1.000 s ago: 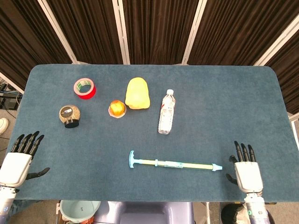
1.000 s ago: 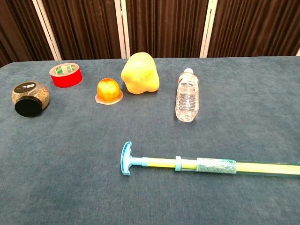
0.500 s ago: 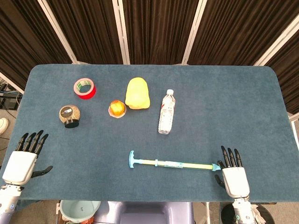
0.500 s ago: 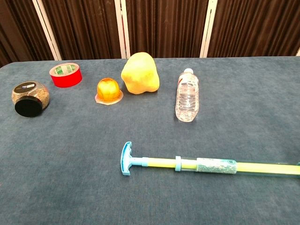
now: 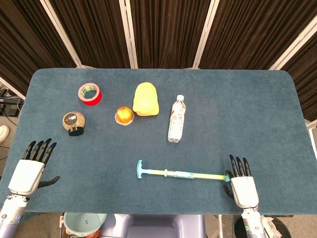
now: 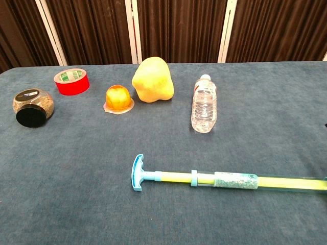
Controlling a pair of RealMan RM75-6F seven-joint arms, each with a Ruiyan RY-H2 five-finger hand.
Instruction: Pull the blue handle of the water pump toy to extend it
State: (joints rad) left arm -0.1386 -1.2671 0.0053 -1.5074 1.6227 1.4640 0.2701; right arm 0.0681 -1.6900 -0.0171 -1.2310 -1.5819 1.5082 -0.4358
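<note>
The water pump toy (image 5: 183, 174) lies flat near the table's front edge, a long yellow-green tube running left to right. Its blue T-shaped handle (image 5: 139, 168) (image 6: 137, 172) is at the left end, clear of both hands. My right hand (image 5: 240, 183) hovers open at the tube's right tip, fingers spread and pointing away from me, covering the nozzle end. My left hand (image 5: 32, 168) is open at the front left corner, far from the toy. In the chest view the tube (image 6: 235, 180) runs off the right edge and neither hand shows clearly.
A clear water bottle (image 5: 176, 119) lies behind the toy. Further back sit a yellow lumpy object (image 5: 145, 99), an orange jelly cup (image 5: 124, 115), a red tape roll (image 5: 89, 93) and a small dark-lidded jar (image 5: 74, 123). The blue table (image 5: 267, 114) ends close in front of the toy.
My right hand has slid left along the front edge and now sits over the tube's right tip. My left hand has crept slightly right and forward. The toy has not moved.
</note>
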